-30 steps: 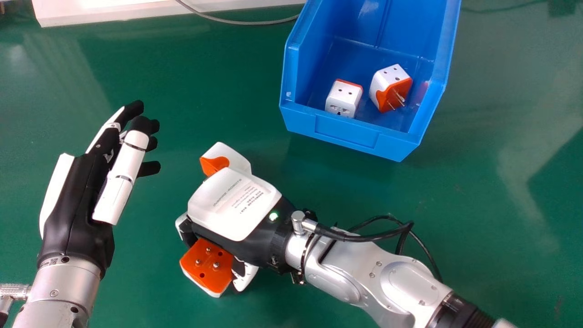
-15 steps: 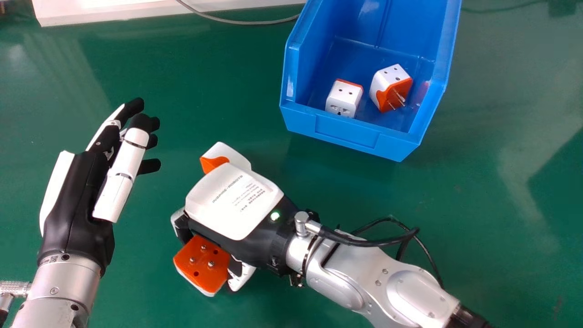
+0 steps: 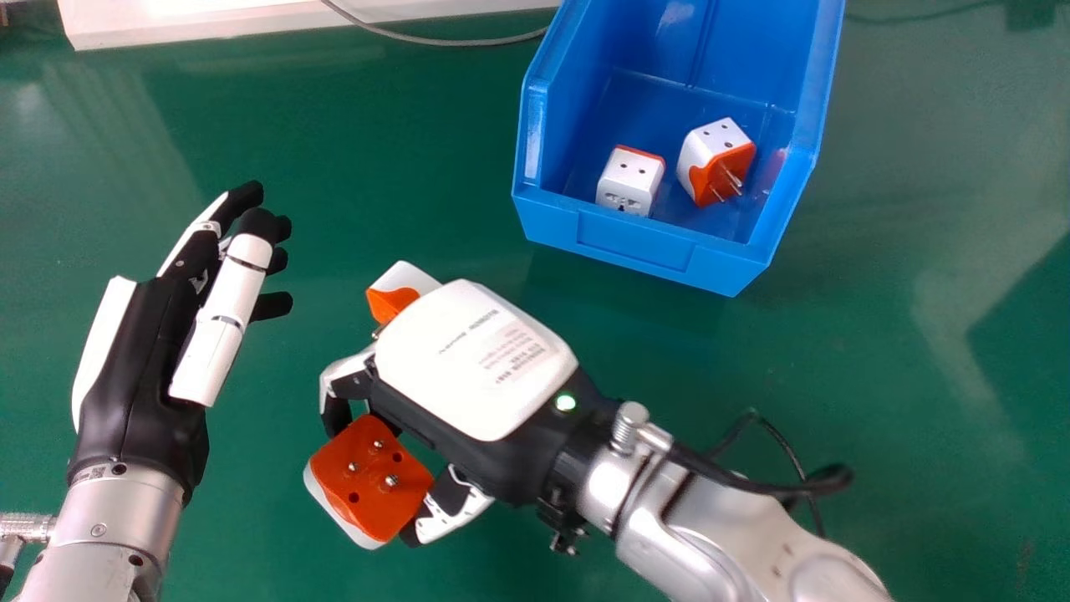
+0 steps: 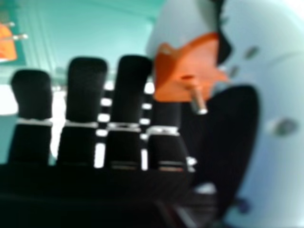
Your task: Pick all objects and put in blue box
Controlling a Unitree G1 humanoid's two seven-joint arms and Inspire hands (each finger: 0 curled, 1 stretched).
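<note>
My right hand (image 3: 476,359) is at the centre of the head view, curled round an orange and white plug adapter (image 3: 368,481), its prongs facing up. In the right hand view this adapter (image 4: 185,71) sits between the thumb and the fingers of my right hand (image 4: 126,95). Another adapter (image 3: 399,288) lies on the table, partly hidden behind the right hand. Two more adapters (image 3: 629,180) (image 3: 716,161) rest inside the blue box (image 3: 635,244). My left hand (image 3: 146,359) stays at the left with its fingers half curled and nothing held.
A green table (image 3: 903,351) carries everything. Along its far left edge lies a white panel (image 3: 192,21) with a grey cable (image 3: 435,39) beside it. A black cable (image 3: 777,443) loops off the right forearm.
My right hand has moved right and looks larger, the gripped adapter coming along, shifted slightly left and looking bigger. It now covers more of the adapter on the table. The left hand has hardly moved.
</note>
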